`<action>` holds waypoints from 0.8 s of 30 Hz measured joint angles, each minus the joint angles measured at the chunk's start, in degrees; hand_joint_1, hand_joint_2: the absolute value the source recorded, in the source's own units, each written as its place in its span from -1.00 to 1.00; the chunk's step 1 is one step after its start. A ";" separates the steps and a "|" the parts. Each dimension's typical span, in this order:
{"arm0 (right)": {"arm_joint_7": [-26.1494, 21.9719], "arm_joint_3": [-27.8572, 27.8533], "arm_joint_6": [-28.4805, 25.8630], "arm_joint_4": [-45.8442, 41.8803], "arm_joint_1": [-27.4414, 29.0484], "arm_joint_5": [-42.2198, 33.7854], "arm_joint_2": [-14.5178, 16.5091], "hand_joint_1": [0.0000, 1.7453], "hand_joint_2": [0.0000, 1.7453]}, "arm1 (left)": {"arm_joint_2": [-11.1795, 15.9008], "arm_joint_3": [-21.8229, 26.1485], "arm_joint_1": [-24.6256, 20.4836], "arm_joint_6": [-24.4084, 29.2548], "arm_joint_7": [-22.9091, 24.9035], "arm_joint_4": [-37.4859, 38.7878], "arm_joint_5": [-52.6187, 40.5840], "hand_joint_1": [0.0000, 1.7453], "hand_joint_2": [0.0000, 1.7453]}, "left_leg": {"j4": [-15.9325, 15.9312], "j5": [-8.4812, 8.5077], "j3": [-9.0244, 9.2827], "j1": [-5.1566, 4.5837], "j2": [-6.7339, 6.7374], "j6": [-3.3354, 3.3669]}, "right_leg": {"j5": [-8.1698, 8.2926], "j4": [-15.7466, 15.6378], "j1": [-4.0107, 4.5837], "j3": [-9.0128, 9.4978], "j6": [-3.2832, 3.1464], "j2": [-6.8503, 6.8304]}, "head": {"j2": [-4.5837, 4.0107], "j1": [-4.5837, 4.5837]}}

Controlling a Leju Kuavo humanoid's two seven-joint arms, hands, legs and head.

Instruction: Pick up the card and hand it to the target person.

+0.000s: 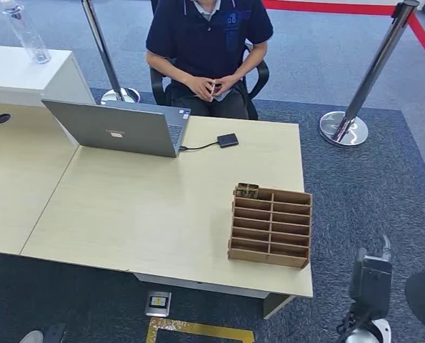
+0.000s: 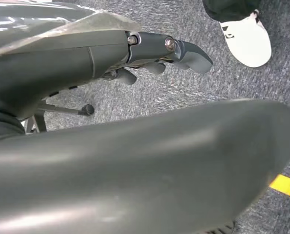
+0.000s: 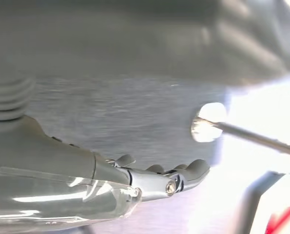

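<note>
**Card waiting in the rack, both hands holding nothing**

While the robot is standing at the near edge of the desk (image 1: 145, 214), the card (image 1: 246, 190) is sitting in the far-left slot of the wooden slotted rack (image 1: 271, 227), poking up above the rim, presumably so fingers can catch its edge. The rack is sitting toward the near right corner of the desk, close to the robot's right side.

The right hand (image 1: 373, 280) is hanging off the desk, near and to the right of the rack, over the carpet. From its wrist camera the right hand (image 3: 162, 178) is showing fingers stretched out fairly straight, nothing between them. The left hand (image 2: 165, 51) is pointing down at the carpet too, fingers extended and loose, holding nothing.

The target person (image 1: 210, 43) is sitting in a chair at the far side, hands clasped together in the lap, not yet reaching out. A laptop (image 1: 118, 127) is standing open on the far left part of the desk, cabled to a small black box (image 1: 227, 140) just to its right. A plastic bottle (image 1: 26, 32) is standing on the white counter far left.

Judging by this, the pickup is not yet started; the right hand looks the better placed for reaching the card.
</note>
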 joint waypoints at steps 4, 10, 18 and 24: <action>0.51 4.65 -0.49 -2.68 -2.28 1.65 -0.32 -1.00 1.00 | -0.08 0.87 -0.27 -0.34 -0.25 0.20 -1.19 -1.00 -1.00 | 0.00 0.02 0.01 0.00 0.02 0.02 | 0.01 0.00 0.00 0.01 0.01 0.00 | 0.00 -0.01; 3.59 14.05 -0.96 -6.59 -8.29 7.21 -1.02 -1.00 1.00 | -0.21 2.50 -0.92 -0.59 -0.67 0.62 -3.43 -1.00 -1.00 | 0.01 0.06 0.02 0.00 0.02 0.02 | 0.05 0.03 0.00 0.00 -0.02 0.00 | 0.00 -0.01; 8.85 25.30 0.87 -6.46 -16.19 16.76 -1.22 -1.00 1.00 | -0.34 3.78 -1.26 -0.93 -0.78 1.01 -5.03 -1.00 -1.00 | 0.01 0.08 0.01 0.01 0.02 0.00 | 0.05 0.05 0.00 0.00 -0.03 0.00 | 0.00 -0.01; 13.18 32.89 2.41 -3.85 -21.08 24.95 -1.03 -1.00 1.00 | -0.42 4.52 -1.54 -1.44 -0.81 1.22 -5.83 -1.00 -1.00 | 0.01 0.08 0.00 0.02 0.02 0.00 | 0.05 0.06 0.00 0.00 -0.03 0.00 | 0.00 -0.01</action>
